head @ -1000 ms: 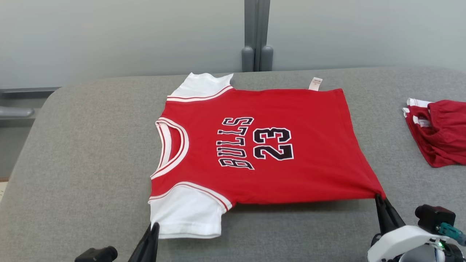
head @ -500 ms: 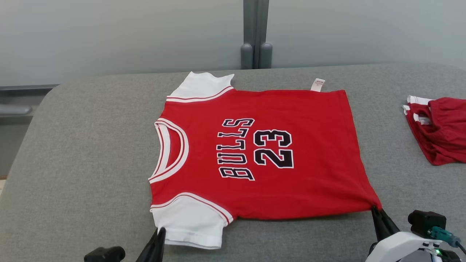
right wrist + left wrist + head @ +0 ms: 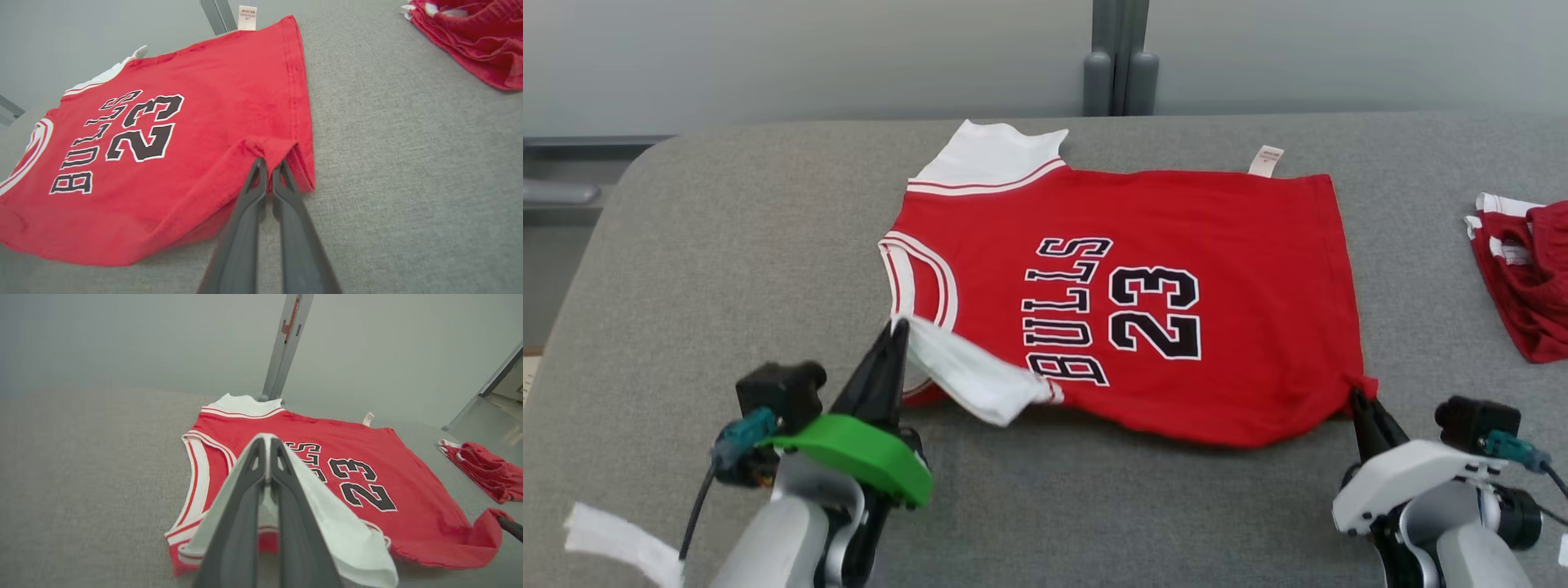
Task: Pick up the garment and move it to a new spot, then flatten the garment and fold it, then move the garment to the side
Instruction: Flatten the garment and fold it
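Folding looked barely begun: red 'BULLS 23' jersey [image 3: 1225,245] lay flattened on the grey fabric table [image 3: 727,245], left end effector [image 3: 895,330] clamped on its white 8 o'clock sleeve [image 3: 968,376], right end effector [image 3: 1356,398] clamped on its 4 o'clock hem corner [image 3: 1365,384]; side move remained.

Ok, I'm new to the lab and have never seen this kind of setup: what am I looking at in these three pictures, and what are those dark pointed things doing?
It is a two-armed robot. The wide picture comes from a camera on its head, looking down at a grey padded surface. The other two come from cameras on its wrists, looking along each arm's two dark fingers. A red Bulls 23 jersey lies spread out there, with another red garment at the right. The left tool is shut on the jersey's white sleeve, holding it up off the surface; the right tool pinches the near hem corner.
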